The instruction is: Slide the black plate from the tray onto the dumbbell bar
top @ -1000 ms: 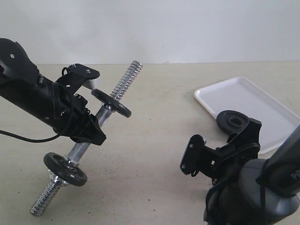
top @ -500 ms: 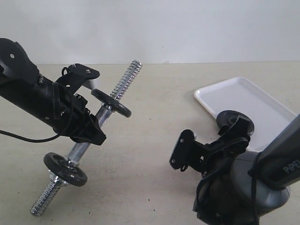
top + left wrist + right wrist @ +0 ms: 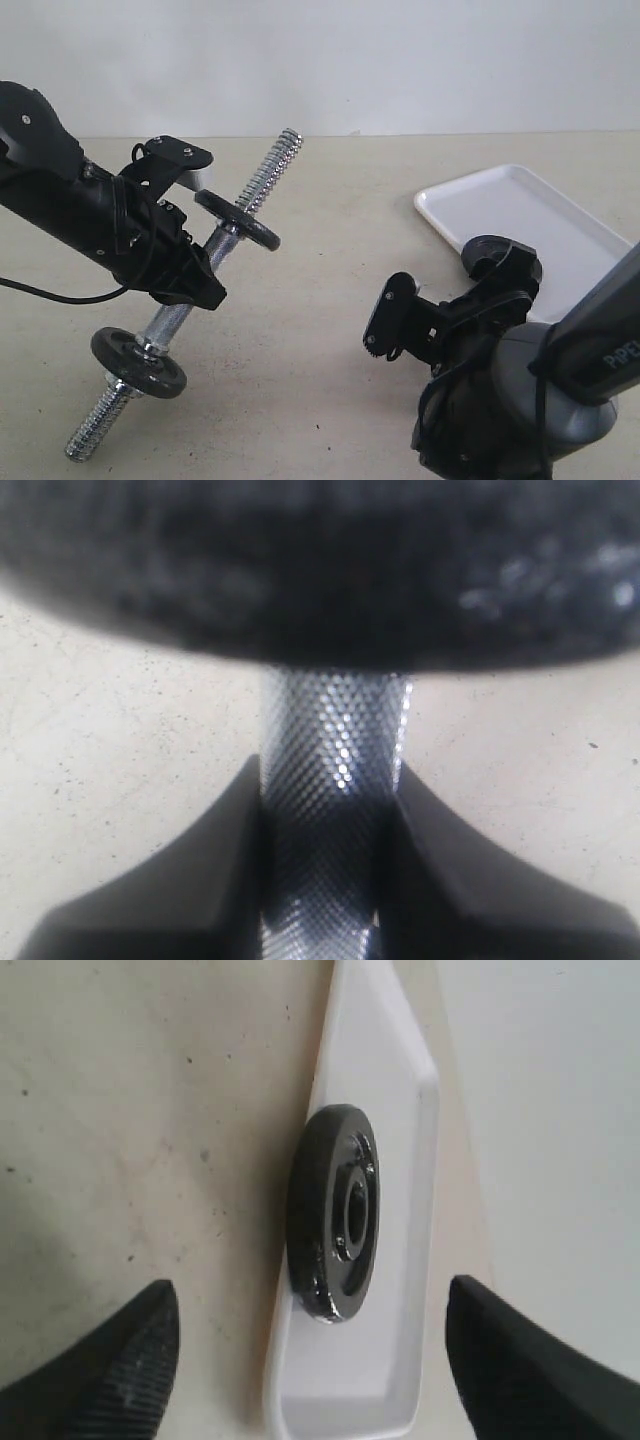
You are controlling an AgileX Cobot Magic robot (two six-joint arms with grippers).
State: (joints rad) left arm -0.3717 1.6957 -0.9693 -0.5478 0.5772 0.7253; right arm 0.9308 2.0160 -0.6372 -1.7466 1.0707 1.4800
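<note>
black left arm (image 3: 80,210) with thin cable (image 3: 50,294); grey right arm (image 3: 550,395) with white lettering.

A: What does the left gripper (image 3: 328,776) hold?
B: The dumbbell bar (image 3: 335,745); both black fingers (image 3: 215,870) press its knurled chrome middle.
A: And past the fingers?
B: A blurred black disc (image 3: 320,570) on the bar, with pale speckled table (image 3: 110,740) on either side.
</note>
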